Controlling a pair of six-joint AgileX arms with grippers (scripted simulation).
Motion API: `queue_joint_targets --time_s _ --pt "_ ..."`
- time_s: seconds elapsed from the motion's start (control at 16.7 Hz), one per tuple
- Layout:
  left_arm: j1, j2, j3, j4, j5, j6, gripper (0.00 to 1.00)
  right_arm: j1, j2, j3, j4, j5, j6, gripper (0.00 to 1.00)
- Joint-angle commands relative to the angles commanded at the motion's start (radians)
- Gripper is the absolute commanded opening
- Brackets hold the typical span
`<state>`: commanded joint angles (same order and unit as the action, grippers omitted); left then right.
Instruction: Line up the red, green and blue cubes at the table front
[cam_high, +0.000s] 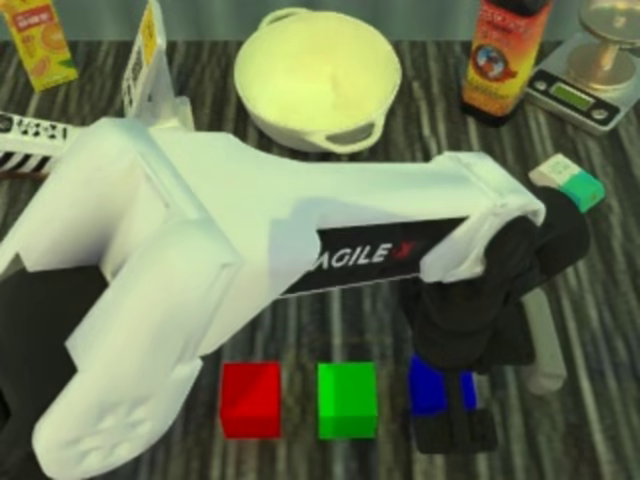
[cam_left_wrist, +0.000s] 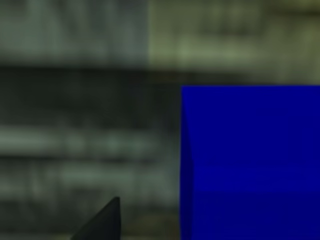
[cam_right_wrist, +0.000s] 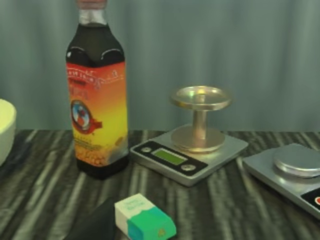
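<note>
Three cubes stand in a row near the table's front edge: the red cube (cam_high: 250, 399), the green cube (cam_high: 347, 400) and the blue cube (cam_high: 438, 385) at the right end. My left arm reaches across the table, and its left gripper (cam_high: 453, 412) hangs right over the blue cube, hiding part of it. In the left wrist view the blue cube (cam_left_wrist: 250, 160) fills the near side, and one dark fingertip (cam_left_wrist: 111, 216) stands clear of its face with striped table between them, so the gripper is open. The right gripper is out of view.
Along the back stand a cream bowl (cam_high: 318, 75), a sauce bottle (cam_high: 505, 55), a kitchen scale (cam_high: 580, 75), a juice carton (cam_high: 40, 40) and a white box (cam_high: 145, 60). A white and teal eraser (cam_high: 568, 182) lies right of the left arm's wrist.
</note>
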<state>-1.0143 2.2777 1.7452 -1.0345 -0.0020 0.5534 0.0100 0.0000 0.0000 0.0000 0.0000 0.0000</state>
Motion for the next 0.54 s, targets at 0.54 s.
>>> queue_joint_targets --time_s 0.54 --pt "0.017 -0.053 0.188 -0.242 0.0 -0.003 1.0 0.0 0.0 0.0 0.0 0.0 0.0 1.0"
